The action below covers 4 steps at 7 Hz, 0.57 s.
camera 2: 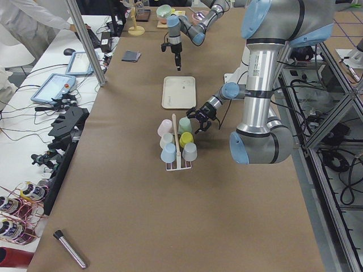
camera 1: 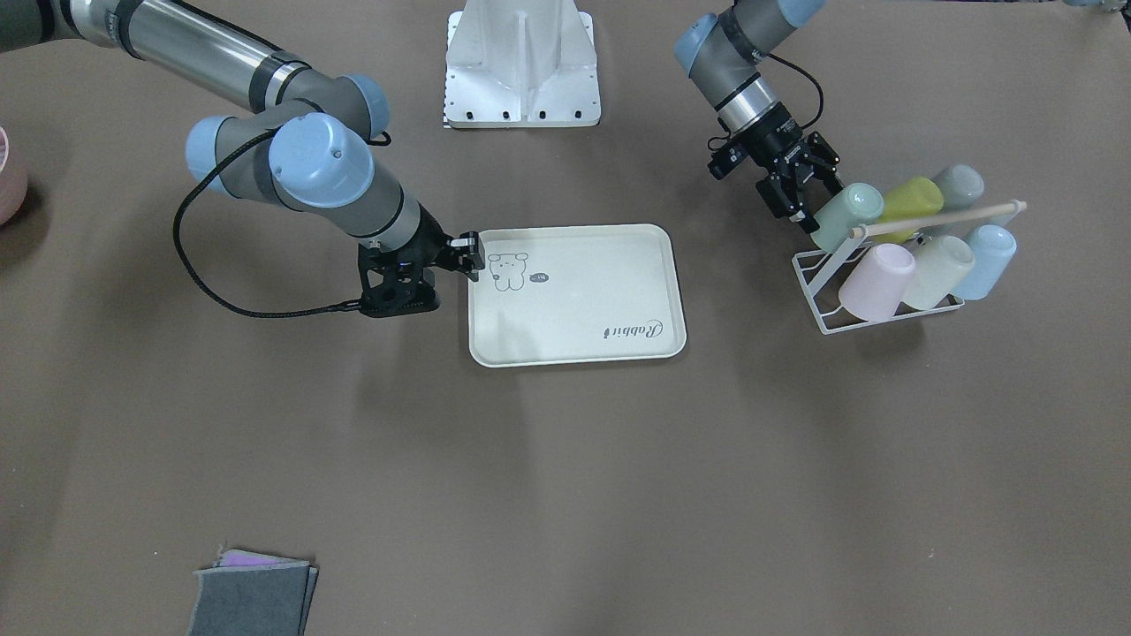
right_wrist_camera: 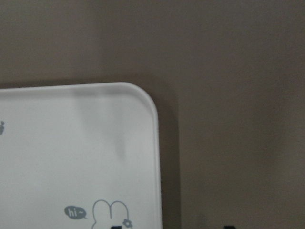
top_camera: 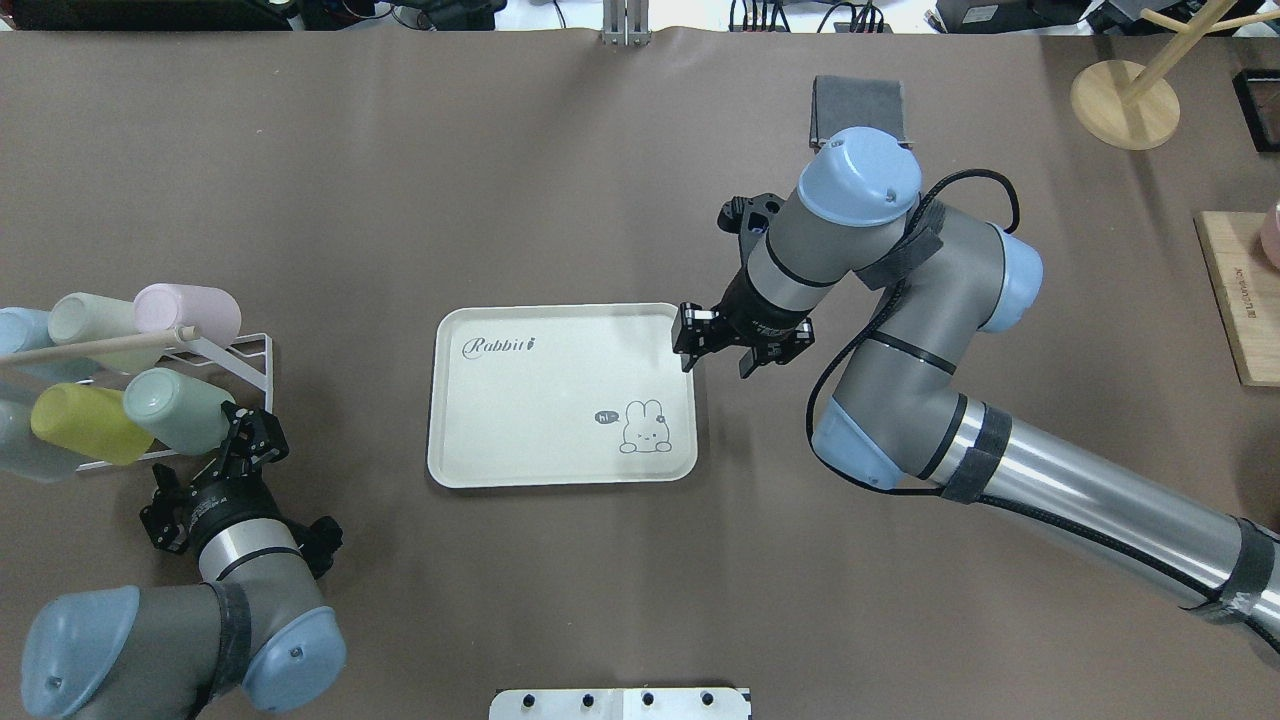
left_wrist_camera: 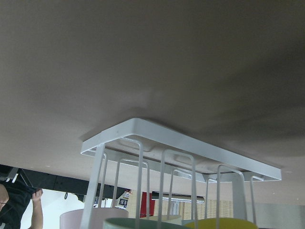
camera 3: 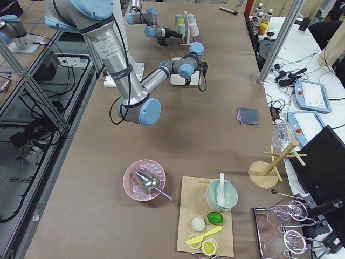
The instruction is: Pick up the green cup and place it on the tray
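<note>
The green cup (camera 1: 848, 216) lies tilted on a white wire rack (camera 1: 826, 296), at the end nearest the tray. It also shows in the overhead view (top_camera: 178, 410), and its rim shows at the bottom of the left wrist view (left_wrist_camera: 138, 223). My left gripper (camera 1: 815, 199) (top_camera: 252, 430) is open, its fingers at the cup's closed end, and holds nothing. The cream tray (camera 1: 574, 296) (top_camera: 560, 395) lies empty mid-table. My right gripper (top_camera: 715, 350) (camera 1: 459, 256) is open and empty, hovering over the tray's edge by the drawing; the right wrist view shows that tray corner (right_wrist_camera: 71, 157).
The rack also holds a yellow-green cup (camera 1: 910, 201), a grey-green cup (camera 1: 959, 185), a pink cup (camera 1: 876, 281), a cream cup (camera 1: 938, 269) and a blue cup (camera 1: 985, 261), under a wooden dowel (camera 1: 937, 219). A grey cloth (top_camera: 858, 105) lies beyond the right arm. The robot base (camera 1: 521, 62) stands behind the tray.
</note>
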### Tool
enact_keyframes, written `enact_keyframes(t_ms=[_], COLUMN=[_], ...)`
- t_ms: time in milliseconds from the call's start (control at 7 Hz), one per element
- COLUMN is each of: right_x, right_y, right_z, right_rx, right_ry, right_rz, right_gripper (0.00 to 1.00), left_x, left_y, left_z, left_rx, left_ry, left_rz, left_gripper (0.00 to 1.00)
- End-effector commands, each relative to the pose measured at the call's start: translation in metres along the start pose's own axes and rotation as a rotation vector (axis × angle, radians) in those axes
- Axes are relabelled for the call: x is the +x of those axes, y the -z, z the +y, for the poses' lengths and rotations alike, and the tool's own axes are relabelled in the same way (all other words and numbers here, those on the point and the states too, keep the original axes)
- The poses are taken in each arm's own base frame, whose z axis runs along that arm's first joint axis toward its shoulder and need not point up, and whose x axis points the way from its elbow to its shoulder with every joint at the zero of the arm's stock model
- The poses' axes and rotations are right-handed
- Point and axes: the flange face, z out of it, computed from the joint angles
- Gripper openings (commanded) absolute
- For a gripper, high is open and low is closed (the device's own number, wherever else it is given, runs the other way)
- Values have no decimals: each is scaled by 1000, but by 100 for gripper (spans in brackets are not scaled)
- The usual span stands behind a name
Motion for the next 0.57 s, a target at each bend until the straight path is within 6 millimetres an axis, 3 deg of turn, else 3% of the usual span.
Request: enact_keyframes(t_ms=[0,143,429], right_x=[61,103,168], right_y=[48,76,120], right_z=[-43,-58,-62], right_rx=[18,34,61], right_ry=[7,55,189], right_rz=[-1,3,65], right_gripper=[100,100,99], left_x=[-2,-4,-7], left_y=[-5,-7,-13], left_z=[6,8,11], left_rx=[-13,-22,-43], left_ry=[4,7,5], left_rz=[-9,-17,-30], left_gripper=[97,97,97])
